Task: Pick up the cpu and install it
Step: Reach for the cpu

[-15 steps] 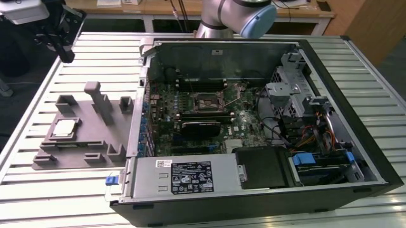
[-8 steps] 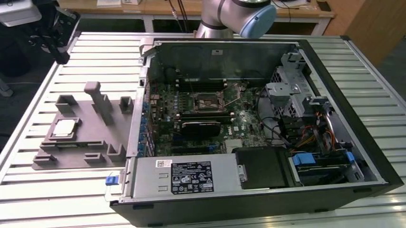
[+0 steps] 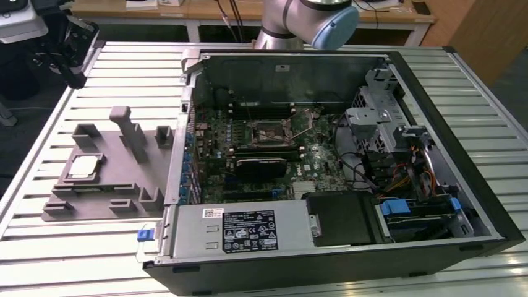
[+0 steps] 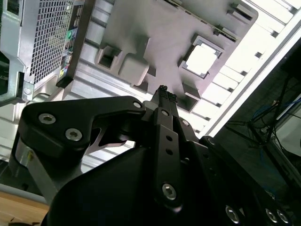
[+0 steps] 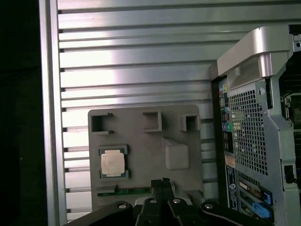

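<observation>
— Aluminium slats: is that the table (image 3: 49, 260)?
— Yes, ribbed all across. The open case (image 3: 330, 275) lies on it, board facing up.
— And the arm (image 3: 285, 28)?
— In the exterior view its silver tube and blue-capped joint stand at twelve o'clock from the case, beyond the far wall. The wrist is held high, with both wrist cameras looking down along the fingers at the table.
— What lies beneath them?
— The grey fixture (image 3: 111, 185), flat on the slats at nine o'clock from the case, just beside its wall.
— The gripper (image 5: 161, 182)?
— It hangs well above the fixture, touching nothing. In the first wrist view its tip comes over the fixture's near edge. In the second wrist view the gripper (image 4: 162, 90) points at the fixture's middle.
— The jaws?
— They look drawn together, tip against tip, with nothing between them.
— So where is the cpu (image 3: 84, 167)?
— It sits flat in a square pocket of the fixture, silvery top up, at nine o'clock from the socket (image 3: 268, 133) in the exterior view and well apart from it. Both wrist views show the cpu (image 5: 113, 163) as a pale square (image 4: 201, 60) near the fingertips' line but clear of them.
</observation>
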{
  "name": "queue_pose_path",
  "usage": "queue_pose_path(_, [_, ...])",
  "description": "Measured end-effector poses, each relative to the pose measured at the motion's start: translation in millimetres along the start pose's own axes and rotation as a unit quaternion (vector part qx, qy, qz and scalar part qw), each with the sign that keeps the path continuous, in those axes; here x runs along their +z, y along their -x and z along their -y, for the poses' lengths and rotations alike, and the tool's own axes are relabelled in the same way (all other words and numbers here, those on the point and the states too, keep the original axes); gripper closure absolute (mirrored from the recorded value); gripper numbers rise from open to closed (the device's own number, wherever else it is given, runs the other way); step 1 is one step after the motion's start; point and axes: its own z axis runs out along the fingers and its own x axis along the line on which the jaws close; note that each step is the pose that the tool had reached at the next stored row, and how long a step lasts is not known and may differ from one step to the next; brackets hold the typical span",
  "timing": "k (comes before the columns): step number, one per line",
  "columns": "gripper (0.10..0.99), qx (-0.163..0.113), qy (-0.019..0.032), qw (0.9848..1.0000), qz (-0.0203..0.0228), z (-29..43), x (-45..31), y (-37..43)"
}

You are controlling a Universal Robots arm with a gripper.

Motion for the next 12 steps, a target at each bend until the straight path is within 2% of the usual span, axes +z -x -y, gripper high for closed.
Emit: queue_pose_path(12, [0.980, 0.001, 0.0000, 1.0000, 0.0001, 5.1, 18.9, -3.9])
